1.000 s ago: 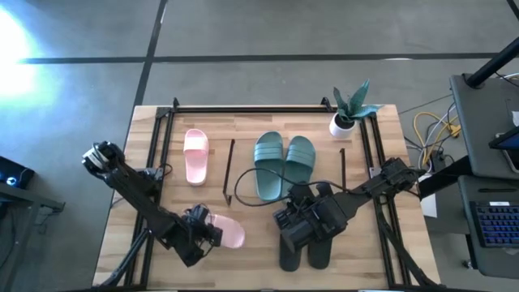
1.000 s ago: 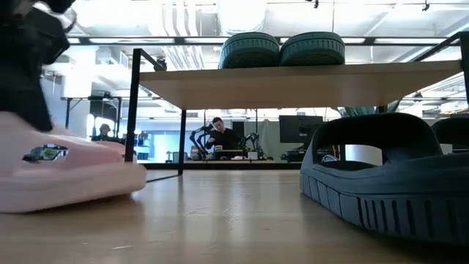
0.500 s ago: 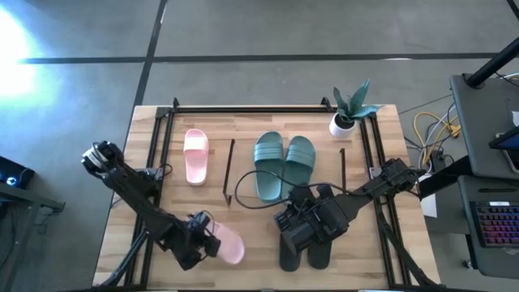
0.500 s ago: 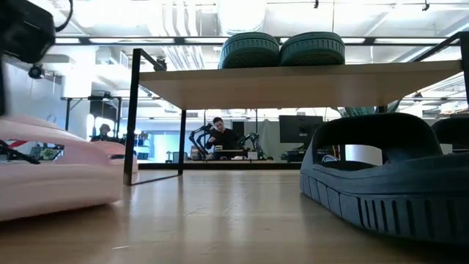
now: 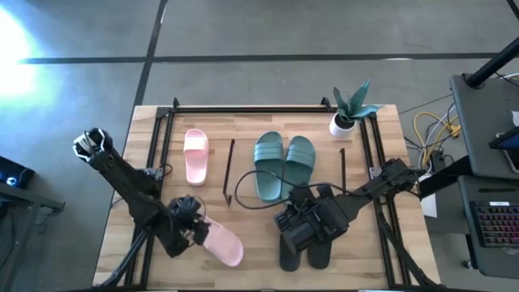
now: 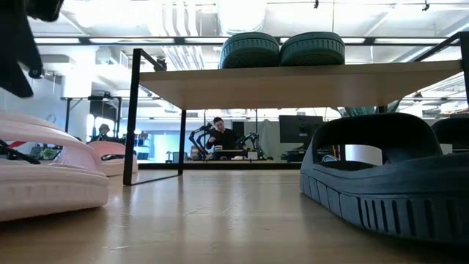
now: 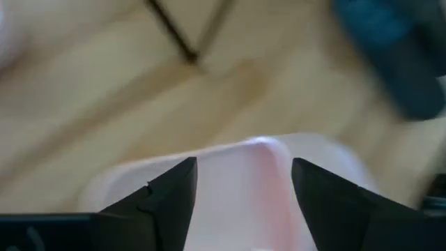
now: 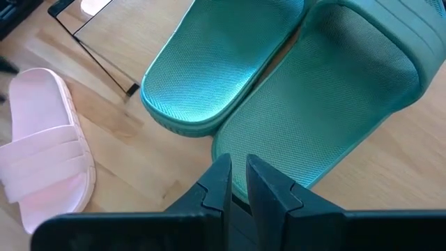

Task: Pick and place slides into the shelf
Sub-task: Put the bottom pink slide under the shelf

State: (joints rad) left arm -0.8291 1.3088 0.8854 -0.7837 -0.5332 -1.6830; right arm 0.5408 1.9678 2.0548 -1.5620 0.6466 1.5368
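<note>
Two teal slides [image 5: 284, 165] lie side by side on the shelf's board [image 6: 293, 84], between its black end frames [image 5: 229, 172]. One pale pink slide [image 5: 195, 156] lies on the table left of the shelf. The other pink slide [image 5: 222, 242] lies slantwise near the front edge. My left gripper [image 5: 195, 227] hangs open just above that slide's left end [image 7: 244, 181], its fingers apart over it. Two black slides [image 5: 305, 248] lie at the front. My right gripper [image 5: 288, 221] is shut above their far ends, nothing between its fingers [image 8: 233, 183].
A small potted plant [image 5: 347, 113] stands at the back right of the table. The table's black frame rails [image 5: 243, 108] run along its far, left and right sides. Bare wood shows under the shelf board [image 6: 220, 205] and between the near pink slide and the black slides.
My left gripper has opened and let go of the near pink slide, then risen and drawn back toward the table's left edge. The slide has come down flat on the table and swung round, its right end now pointing toward the near edge.
</note>
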